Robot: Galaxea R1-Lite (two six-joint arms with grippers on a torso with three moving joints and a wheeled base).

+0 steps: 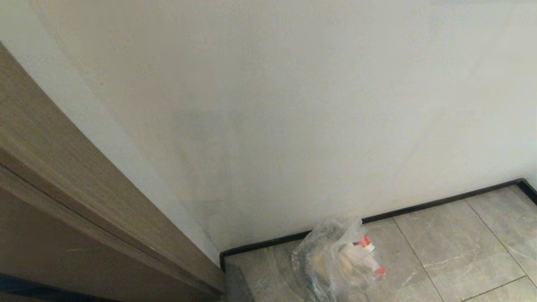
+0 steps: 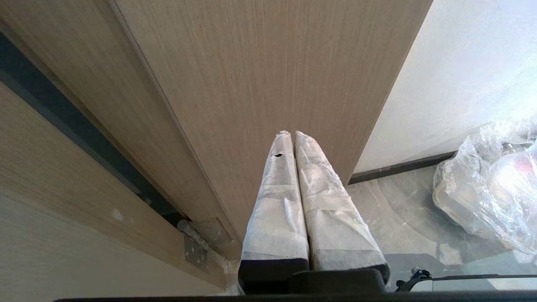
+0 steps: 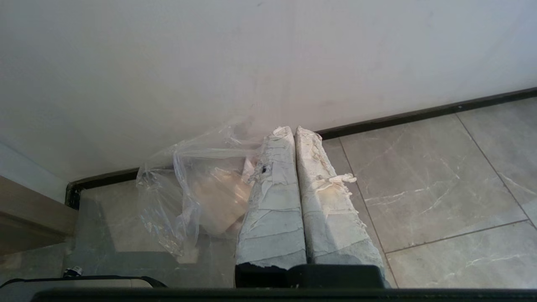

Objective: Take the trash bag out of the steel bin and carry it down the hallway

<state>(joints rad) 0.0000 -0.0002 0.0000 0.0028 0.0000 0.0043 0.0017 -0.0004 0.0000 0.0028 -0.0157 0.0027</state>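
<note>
Grey tape wrapped both my claws: the left claw (image 2: 292, 135) and the right claw (image 3: 292, 130) were each clenched on nothing. Just beyond the right one, the bag (image 1: 335, 260) lay slumped on the marbled floor (image 1: 453, 247) against the baseboard (image 1: 440, 201). No bin showed, so I judged the removal and carry done. Clear, crinkled plastic showed pale scraps and a red cap.

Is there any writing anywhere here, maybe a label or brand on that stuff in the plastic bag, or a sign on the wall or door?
None can be read.
The trash bag: the red-capped item inside shows no legible label through the crinkled plastic; too blurred to tell.
The white wall, brown door panel and grey floor tiles: no text or signs.
</note>
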